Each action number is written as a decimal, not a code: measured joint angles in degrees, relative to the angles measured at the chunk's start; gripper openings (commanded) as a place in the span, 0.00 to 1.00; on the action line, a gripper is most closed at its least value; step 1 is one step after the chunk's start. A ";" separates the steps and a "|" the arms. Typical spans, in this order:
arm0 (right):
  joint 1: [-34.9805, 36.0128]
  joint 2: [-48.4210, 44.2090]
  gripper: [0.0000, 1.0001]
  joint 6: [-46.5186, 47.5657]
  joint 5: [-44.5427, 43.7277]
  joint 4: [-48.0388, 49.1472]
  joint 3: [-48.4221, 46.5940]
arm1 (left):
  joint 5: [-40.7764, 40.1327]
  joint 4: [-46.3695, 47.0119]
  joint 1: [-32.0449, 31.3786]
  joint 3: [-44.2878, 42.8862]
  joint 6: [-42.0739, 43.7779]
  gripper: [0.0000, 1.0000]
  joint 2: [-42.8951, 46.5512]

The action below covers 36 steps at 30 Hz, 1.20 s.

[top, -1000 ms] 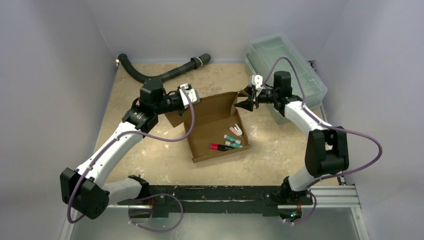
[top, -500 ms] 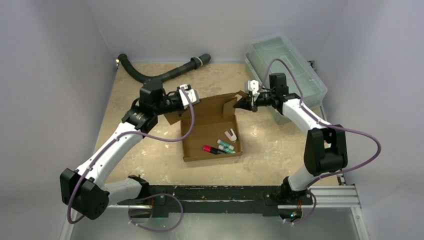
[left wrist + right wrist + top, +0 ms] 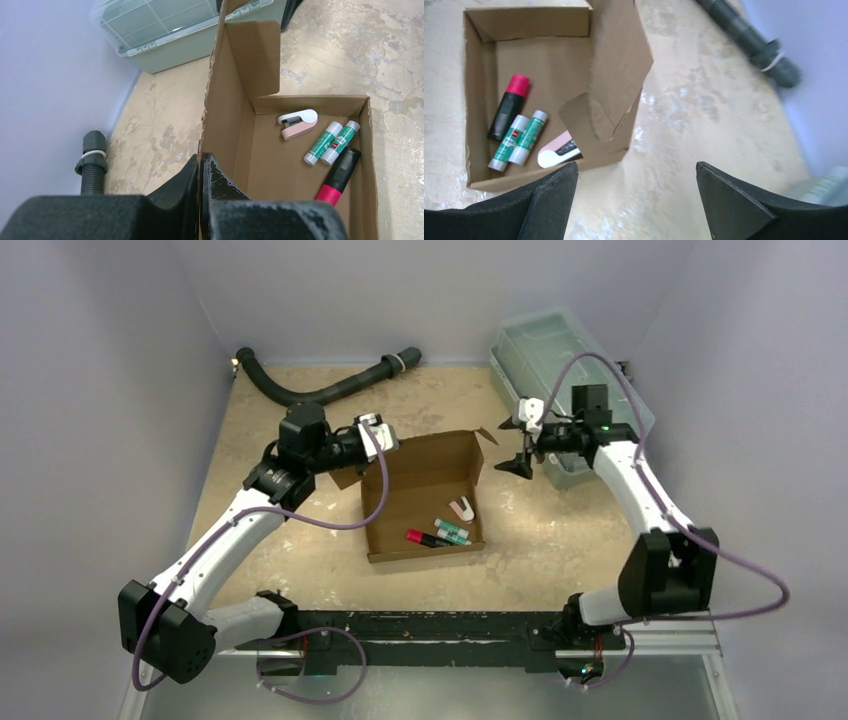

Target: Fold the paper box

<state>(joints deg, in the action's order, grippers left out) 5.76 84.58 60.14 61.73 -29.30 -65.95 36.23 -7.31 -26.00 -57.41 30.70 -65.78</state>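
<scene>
Near the middle of the mottled, sand-coloured tabletop [image 3: 540, 540]: paper box [image 3: 425, 500], plain brown corrugated cardboard, unprinted, shallow and rectangular, open at the top. Low walls standing along the near side and the right; taller panel upright along the far side, with a small ragged-edged flap sticking out at the far right corner. Creases and die-cut edges plain to see, rims rough and slightly frayed.

Inside, lying flat on the box floor toward the near right corner: small pink-and-white stapler [image 3: 298, 123], rounded; two green-and-white glue sticks [image 3: 330, 142], cylindrical, side by side and touching; black marker [image 3: 339, 172] with a pink-red cap, just beside the sticks.

Left jaws at the box's far left corner, closed tight on the thin edge of the upright panel there, cardboard pinched between the two black, scuffed fingers [image 3: 222, 182]. Right jaws spread wide, holding nothing, hovering off the far right corner, near the flap but apart from it; only bare tabletop between the fingertips in the right wrist view.

Beyond the right jaws, at the far right of the tabletop: clear greenish plastic bin [image 3: 570, 360], lidded, with moulded ribs. Along the far left edge: black ribbed hose [image 3: 320, 390], curved.
</scene>
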 measured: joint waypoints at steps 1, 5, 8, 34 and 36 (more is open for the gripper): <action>-1.03 -2.12 0.92 1.64 -1.03 -3.08 -1.18 | 0.00 0.00 0.00 0.02 0.02 0.00 0.02; -1.70 -9.11 0.99 4.98 -2.80 -11.43 -7.10 | 0.04 0.02 -0.02 0.02 0.02 0.00 0.02; -1.25 -12.66 0.99 6.01 -2.27 -17.49 -14.80 | 0.17 0.04 -0.02 0.09 0.02 0.00 0.02; 26.77 3.56 0.00 -11.34 -31.04 -17.84 -27.96 | 2.51 2.45 -0.04 0.17 -3.72 0.09 -0.87; 26.88 3.19 0.00 -11.23 -31.87 -17.75 -27.89 | 2.32 3.23 -0.04 0.17 -4.57 0.22 -1.05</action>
<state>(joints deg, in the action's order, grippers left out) 32.64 87.77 48.90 29.87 -47.05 -93.84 38.54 -4.08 -26.04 -57.23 26.13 -66.83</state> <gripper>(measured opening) 0.014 0.067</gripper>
